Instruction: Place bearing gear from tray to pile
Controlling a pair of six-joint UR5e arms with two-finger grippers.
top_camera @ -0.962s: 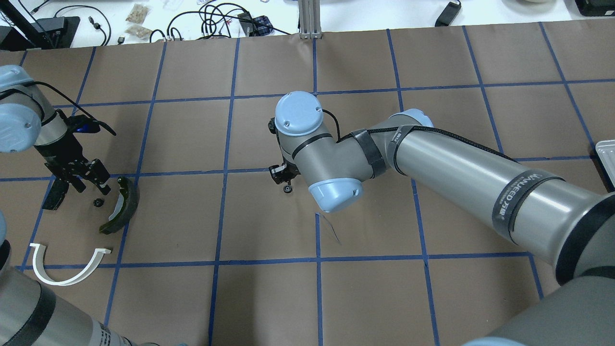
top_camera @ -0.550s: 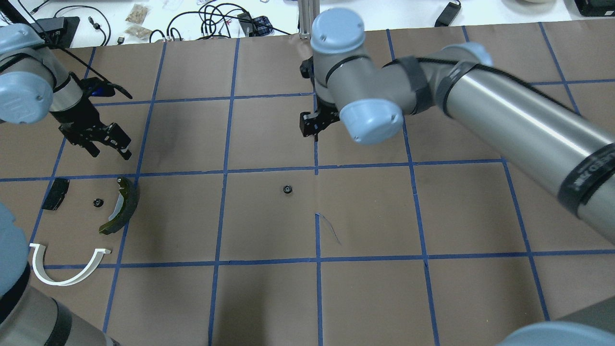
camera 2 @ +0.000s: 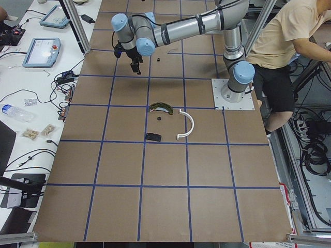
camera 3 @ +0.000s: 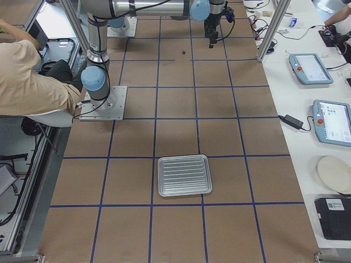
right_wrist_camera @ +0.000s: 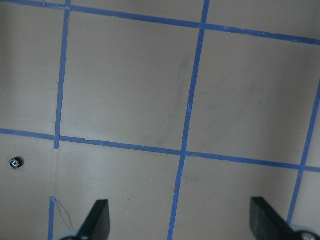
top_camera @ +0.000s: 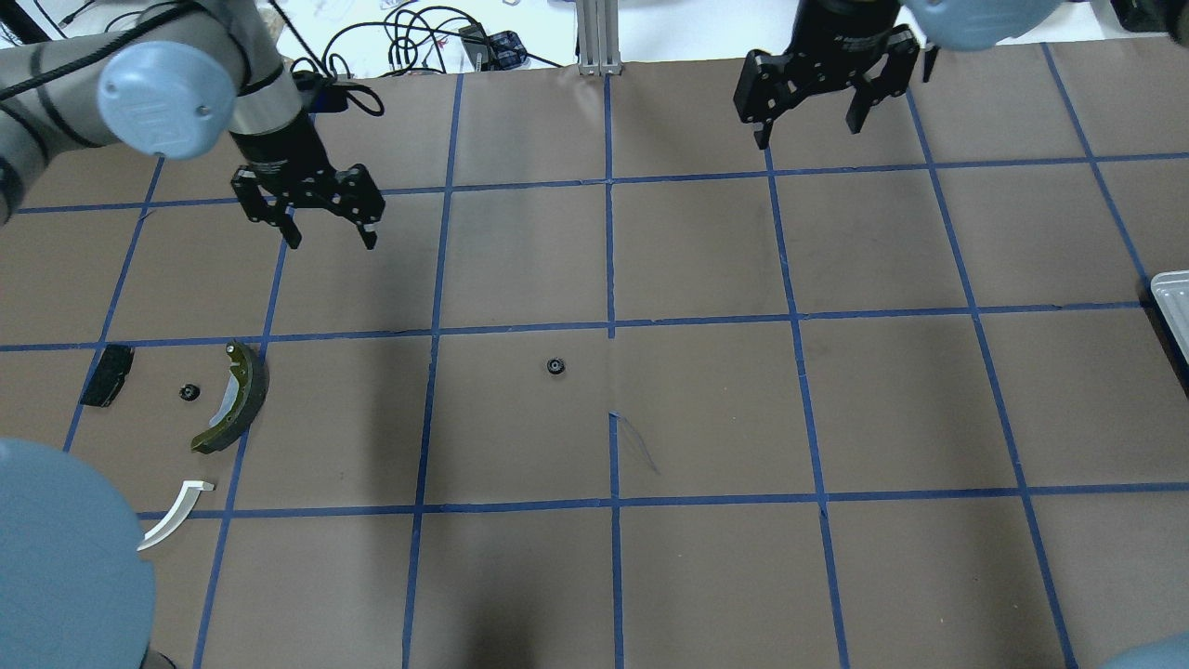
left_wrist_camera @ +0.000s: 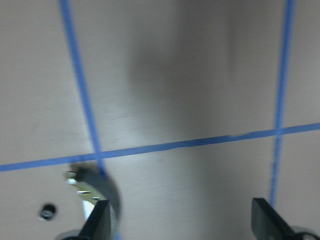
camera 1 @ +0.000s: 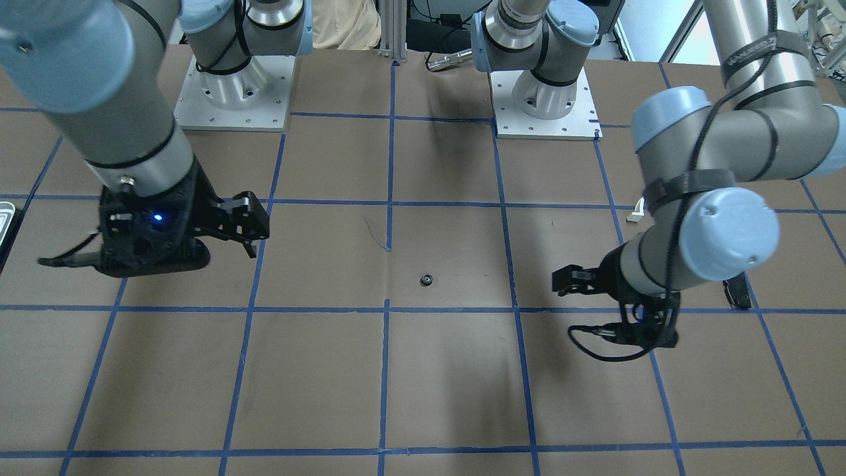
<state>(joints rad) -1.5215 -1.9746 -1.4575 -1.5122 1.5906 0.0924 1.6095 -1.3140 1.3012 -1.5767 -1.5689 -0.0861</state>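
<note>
While both my grippers hang over the far half of the table, the bearing gear (top_camera: pixel 555 366) lies alone on the brown paper near the middle, well apart from the tray (top_camera: pixel 1172 307) at my right edge and from the pile (top_camera: pixel 232 409) at my left. My left gripper (top_camera: pixel 332 240) has its fingers spread wide with nothing between them, and so does my right gripper (top_camera: pixel 808 135). I judge the job about half done: the gear is off the tray but not yet among the parts, so a pick-up and a short carry to the left remain.

A second small gear (top_camera: pixel 189 392) already sits in the pile, between the brake pad (top_camera: pixel 105 374) and the brake shoe (left_wrist_camera: pixel 97 187).

The overhead view catches only the tray's rim. The right-end camera shows all of it – ribbed, and bare as far as I can make out. My left elbow hides most of the white arch (camera 2: pixel 186 124) from overhead, but the left-end camera shows it whole. My right wrist camera sees the lone gear at its left edge; my left wrist camera misses it.
</note>
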